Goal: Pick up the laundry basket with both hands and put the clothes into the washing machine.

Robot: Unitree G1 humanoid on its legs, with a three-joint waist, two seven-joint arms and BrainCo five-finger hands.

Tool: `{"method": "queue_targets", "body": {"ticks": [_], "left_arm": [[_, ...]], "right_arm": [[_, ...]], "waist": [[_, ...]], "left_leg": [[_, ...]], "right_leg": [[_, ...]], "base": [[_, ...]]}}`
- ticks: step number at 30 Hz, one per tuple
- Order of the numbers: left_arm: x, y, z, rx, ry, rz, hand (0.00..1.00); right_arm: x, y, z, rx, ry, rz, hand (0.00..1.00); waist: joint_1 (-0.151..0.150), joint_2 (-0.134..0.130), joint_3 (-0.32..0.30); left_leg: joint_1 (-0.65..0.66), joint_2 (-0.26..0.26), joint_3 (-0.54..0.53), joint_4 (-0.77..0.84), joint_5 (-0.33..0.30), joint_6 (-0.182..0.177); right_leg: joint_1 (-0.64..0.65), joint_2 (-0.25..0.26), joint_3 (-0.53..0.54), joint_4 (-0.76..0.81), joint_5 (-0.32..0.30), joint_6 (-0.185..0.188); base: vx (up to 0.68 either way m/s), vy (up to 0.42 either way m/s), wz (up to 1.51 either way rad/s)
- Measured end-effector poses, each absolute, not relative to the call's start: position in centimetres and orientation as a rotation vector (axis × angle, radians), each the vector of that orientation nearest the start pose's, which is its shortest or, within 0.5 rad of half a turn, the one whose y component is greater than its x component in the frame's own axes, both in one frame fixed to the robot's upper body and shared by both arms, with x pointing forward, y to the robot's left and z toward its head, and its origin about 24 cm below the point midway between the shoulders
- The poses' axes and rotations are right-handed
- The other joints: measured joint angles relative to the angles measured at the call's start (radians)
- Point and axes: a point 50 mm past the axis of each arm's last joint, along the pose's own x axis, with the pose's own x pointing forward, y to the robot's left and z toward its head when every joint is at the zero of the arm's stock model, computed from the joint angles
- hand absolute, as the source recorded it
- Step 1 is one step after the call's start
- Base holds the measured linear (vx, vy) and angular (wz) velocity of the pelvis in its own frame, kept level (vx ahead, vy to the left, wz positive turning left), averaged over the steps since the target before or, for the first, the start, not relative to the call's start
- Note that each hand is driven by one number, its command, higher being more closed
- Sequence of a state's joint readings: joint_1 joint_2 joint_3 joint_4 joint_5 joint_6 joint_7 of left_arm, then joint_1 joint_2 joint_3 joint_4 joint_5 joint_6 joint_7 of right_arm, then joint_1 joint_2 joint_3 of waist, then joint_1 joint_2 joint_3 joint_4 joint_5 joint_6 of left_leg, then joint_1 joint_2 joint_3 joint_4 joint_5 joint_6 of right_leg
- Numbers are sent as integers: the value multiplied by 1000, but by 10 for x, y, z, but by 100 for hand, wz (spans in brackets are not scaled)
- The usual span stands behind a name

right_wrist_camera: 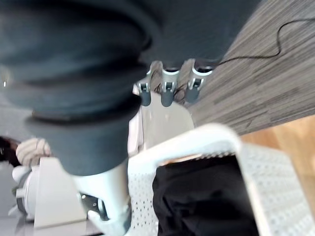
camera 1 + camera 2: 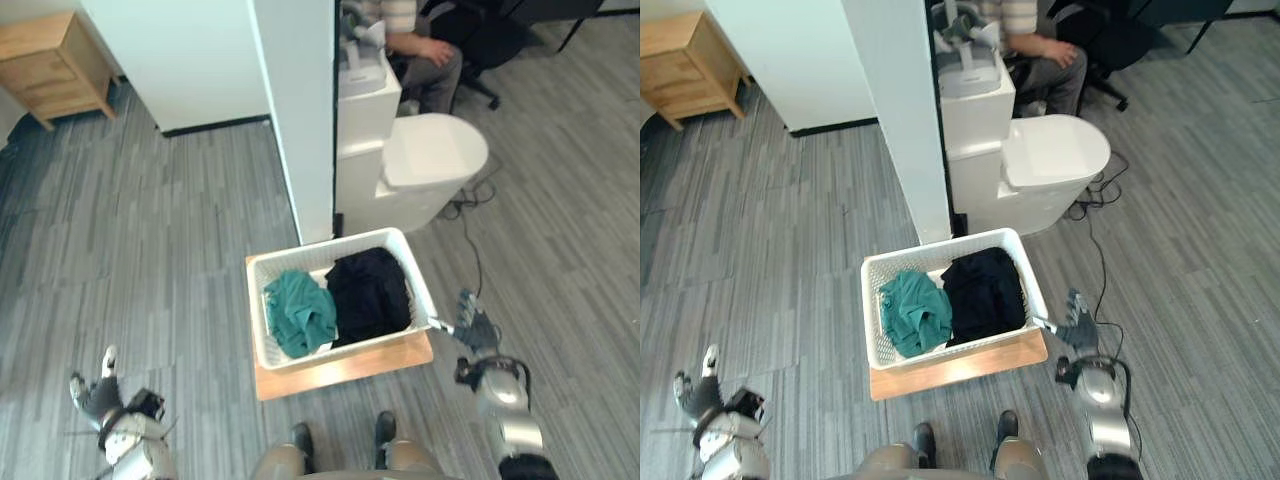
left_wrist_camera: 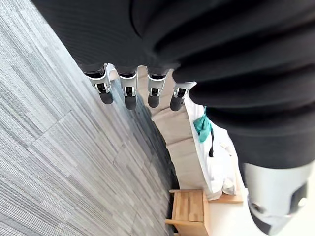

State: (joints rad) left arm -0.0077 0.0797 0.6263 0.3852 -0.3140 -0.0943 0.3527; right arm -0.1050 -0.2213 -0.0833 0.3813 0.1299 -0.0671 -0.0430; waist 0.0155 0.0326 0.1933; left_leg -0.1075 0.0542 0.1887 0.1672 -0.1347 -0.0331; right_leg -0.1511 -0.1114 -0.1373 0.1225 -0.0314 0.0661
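White laundry basket of clothes sits on a wooden board, washing machine at its 1 o'clock. Right hand, fingers straight, hovers just beside the rim at 3 o'clock, probably to grip it. Left hand, likewise unclenched, hangs well apart at 8 o'clock.

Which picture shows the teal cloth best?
The left eye view: the crumpled teal cloth lies fully visible in the white plastic laundry basket. The right eye view matches it. The left wrist view catches a distant teal sliver; the right wrist view shows the black clothes.
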Motion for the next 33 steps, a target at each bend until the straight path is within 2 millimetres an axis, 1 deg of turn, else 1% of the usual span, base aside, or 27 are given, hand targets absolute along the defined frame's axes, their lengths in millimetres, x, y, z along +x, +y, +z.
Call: {"method": "queue_targets", "body": {"ticks": [2,3,4,6,7,9,12,14,15,16,17,18,20,23,24,27,29,30,31,33], "left_arm": [[216,308,-9,-267,154,904,0],[226,306,-3,-260,141,860,0],[245,300,8,-237,121,771,0],[279,292,25,-169,116,616,0],[285,290,27,-151,123,576,0],[307,277,36,-86,148,425,0],[322,266,42,-18,173,296,0],[334,248,53,31,158,172,0],[340,239,58,56,150,107,0],[341,238,59,60,149,100,0],[347,226,66,96,135,27,0],[349,219,69,102,124,-5,0],[350,210,71,94,120,-46,0],[352,210,76,107,117,-68,0],[351,211,78,117,110,-74,0],[350,213,80,111,105,-71,0],[349,217,78,99,110,-56,0],[348,219,77,96,113,-50,0],[345,224,74,82,122,-28,0],[342,230,70,69,132,-3,0]], "right_arm": [[302,-211,34,-99,83,-84,0],[310,-208,43,-91,56,-66,0],[325,-201,59,-88,15,-32,0],[348,-193,88,-102,-47,15,0],[353,-193,95,-107,-58,20,0],[365,-199,120,-138,-106,20,0],[371,-196,139,-172,-157,45,0],[371,-194,146,-174,-186,55,0],[370,-193,147,-169,-187,59,0],[370,-193,147,-169,-186,59,0],[369,-193,147,-170,-189,61,0],[366,-193,149,-176,-204,66,0],[360,-194,152,-186,-228,72,0],[352,-198,160,-205,-270,69,0],[344,-196,166,-208,-312,81,0],[325,-189,172,-197,-390,128,0],[304,-182,170,-165,-442,183,0],[300,-181,169,-151,-446,199,0],[289,-181,165,-122,-453,225,0],[284,-184,163,-96,-458,231,0]], "waist": [[0,18,48],[0,21,56],[1,25,88],[1,28,155],[0,27,167],[0,32,220],[-3,32,225],[-1,35,227],[-1,35,227],[-1,35,227],[1,35,227],[0,38,229],[-1,39,229],[-1,39,229],[-2,39,229],[-1,39,229],[-3,38,229],[-5,38,229],[-5,36,229],[-5,33,229]], "left_leg": [[-69,-4,-11,28,11,6],[-89,-7,-12,28,20,11],[-116,-9,-15,25,35,10],[-155,-8,-13,25,56,16],[-164,-8,-10,25,62,17],[-188,-8,8,24,75,22],[-229,-8,30,23,86,32],[-249,-7,43,17,93,34],[-255,-7,49,8,98,31],[-255,-7,50,8,99,30],[-265,-5,57,4,101,28],[-269,-3,57,4,101,28],[-269,0,60,3,101,27],[-269,6,64,2,101,26],[-268,8,71,1,100,25],[-266,11,80,1,98,22],[-265,14,92,4,94,18],[-265,15,95,6,93,16],[-264,17,105,8,89,17],[-266,18,117,9,88,20]], "right_leg": [[-50,-7,-5,-1,25,-1],[-69,-9,-5,-2,32,-1],[-96,-11,-6,-2,46,-6],[-138,-10,-1,-2,72,-12],[-151,-10,2,-2,78,-13],[-182,-9,14,-4,102,-15],[-231,-8,34,-9,124,-16],[-251,-6,45,-27,141,-15],[-261,-6,53,-32,147,-17],[-262,-6,54,-33,148,-17],[-271,-3,54,-41,154,-18],[-275,-3,54,-41,154,-18],[-276,-1,55,-41,154,-19],[-276,3,54,-41,154,-19],[-276,4,55,-41,154,-19],[-276,6,57,-41,154,-19],[-276,6,63,-41,154,-19],[-276,6,66,-41,154,-19],[-279,8,74,-41,154,-19],[-288,10,84,-37,154,-19]], "base": [[-168,29,12],[-198,9,11],[-244,-10,7],[-235,-16,-3],[-171,-9,-12],[-178,-4,-19],[-103,1,-21],[-59,-15,-15],[-44,-18,-8],[-18,-20,-10],[-3,-25,-5],[5,-25,-4],[17,-11,-1],[11,-8,-1],[0,0,0],[-4,-17,-4],[-14,-12,-7],[-24,-18,-13],[-19,-15,-12],[-19,-19,-15]]}}
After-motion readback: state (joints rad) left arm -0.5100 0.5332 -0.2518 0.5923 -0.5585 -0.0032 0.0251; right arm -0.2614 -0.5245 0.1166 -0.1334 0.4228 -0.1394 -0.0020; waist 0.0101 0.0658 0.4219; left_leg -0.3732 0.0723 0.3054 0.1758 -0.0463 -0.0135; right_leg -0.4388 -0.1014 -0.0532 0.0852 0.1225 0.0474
